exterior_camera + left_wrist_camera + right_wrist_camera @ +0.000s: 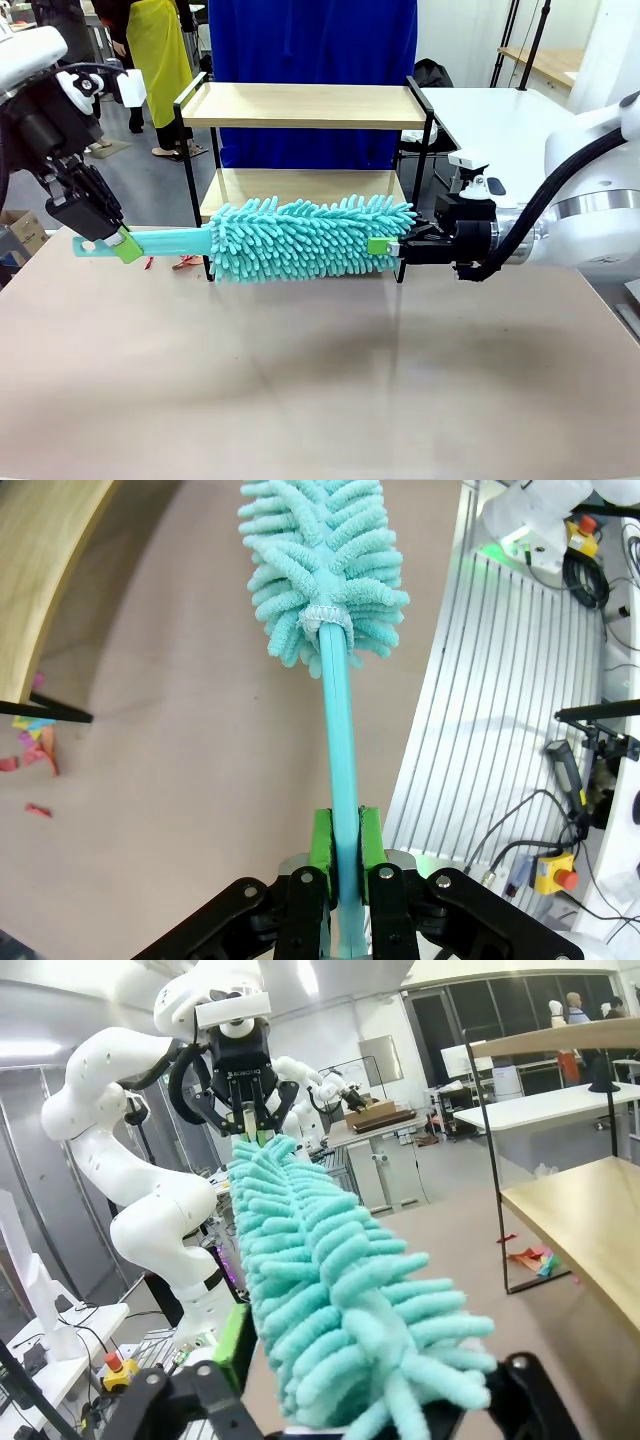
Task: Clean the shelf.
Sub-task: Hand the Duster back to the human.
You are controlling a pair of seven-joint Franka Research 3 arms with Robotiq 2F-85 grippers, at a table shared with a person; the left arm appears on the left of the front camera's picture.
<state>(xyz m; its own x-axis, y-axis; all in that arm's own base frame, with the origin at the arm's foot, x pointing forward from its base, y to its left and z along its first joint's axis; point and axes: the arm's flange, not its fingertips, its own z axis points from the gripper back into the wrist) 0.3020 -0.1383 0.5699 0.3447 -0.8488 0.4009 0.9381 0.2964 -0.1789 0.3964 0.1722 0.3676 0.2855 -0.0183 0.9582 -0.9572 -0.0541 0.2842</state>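
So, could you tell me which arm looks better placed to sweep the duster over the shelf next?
Probably the left. Its gripper is clamped on the duster's handle, so it can steer it, while the right gripper is still closing around the fluffy head's tip, in front of the shelf.

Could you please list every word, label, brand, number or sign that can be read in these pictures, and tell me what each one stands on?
No text can be read for certain.
Left gripper: small print on its black body in the right wrist view, too blurred to read.
Duster, shelf and table: no print at all.
Red button boxes beside the table: any marking is too small to read.
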